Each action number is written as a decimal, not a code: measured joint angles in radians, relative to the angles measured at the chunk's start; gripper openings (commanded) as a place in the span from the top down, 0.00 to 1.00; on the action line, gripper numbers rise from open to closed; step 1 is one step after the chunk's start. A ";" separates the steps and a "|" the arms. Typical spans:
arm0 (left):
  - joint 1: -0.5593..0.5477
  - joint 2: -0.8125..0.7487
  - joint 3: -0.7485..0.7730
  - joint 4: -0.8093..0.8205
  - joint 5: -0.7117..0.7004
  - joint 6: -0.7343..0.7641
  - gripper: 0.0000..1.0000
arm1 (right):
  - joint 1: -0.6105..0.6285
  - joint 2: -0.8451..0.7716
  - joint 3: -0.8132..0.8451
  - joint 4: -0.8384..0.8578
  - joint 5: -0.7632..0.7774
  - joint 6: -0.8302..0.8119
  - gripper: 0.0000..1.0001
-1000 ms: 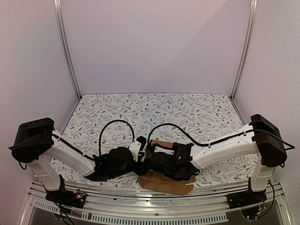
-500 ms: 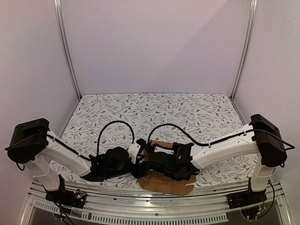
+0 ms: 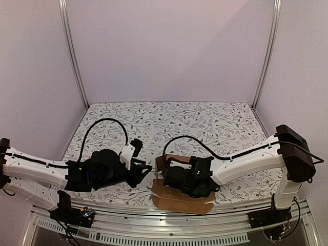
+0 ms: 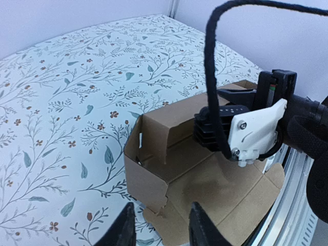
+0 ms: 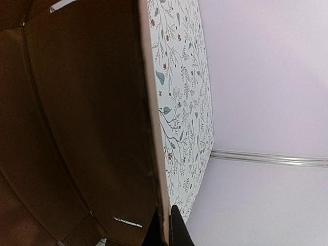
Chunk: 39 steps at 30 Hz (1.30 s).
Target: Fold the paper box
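The paper box [image 3: 180, 201] is brown cardboard, partly formed, lying at the near edge of the table. In the left wrist view the paper box [image 4: 215, 184] has a left wall standing up with a ragged lower corner, and a flat panel spreads toward the rail. My right gripper [image 5: 166, 228] is shut on the top edge of an upright wall of the paper box [image 5: 87, 113]. From above, my right gripper [image 3: 165, 174] sits over the box's middle and right part. My left gripper [image 3: 146, 171] hovers just left of the box. In its own view my left gripper [image 4: 163, 229] is open, holding nothing.
The floral tablecloth [image 3: 205, 123] stretches back to pale walls and two metal posts [image 3: 72, 56]. A metal rail [image 3: 169, 228] runs along the near edge under the box. The right arm's black cable [image 4: 212, 77] loops above the box.
My left arm has drawn back to the left, away from the box, and its jaws have narrowed. The right gripper has kept its hold on the box wall.
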 measured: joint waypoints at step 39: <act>0.269 0.385 0.084 0.192 0.383 -0.118 1.00 | 0.000 -0.018 -0.009 0.011 -0.031 -0.002 1.00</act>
